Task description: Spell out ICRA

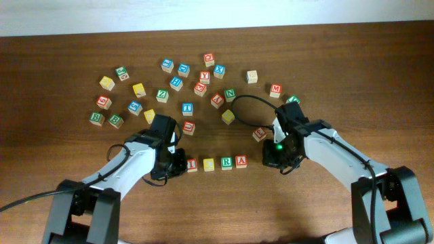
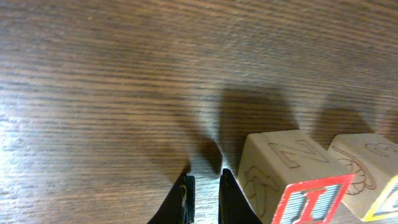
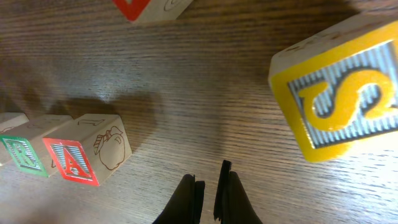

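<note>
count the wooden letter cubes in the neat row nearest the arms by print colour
red-printed wooden cubes: 2, the I cube and the A cube
yellow-printed wooden cubes: 1, the C cube
green-printed wooden cubes: 1, the R cube
total: 4

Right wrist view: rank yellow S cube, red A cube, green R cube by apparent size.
Largest: yellow S cube, nearest the camera. Then red A cube. Last, narrowly: green R cube, farther off.
</note>
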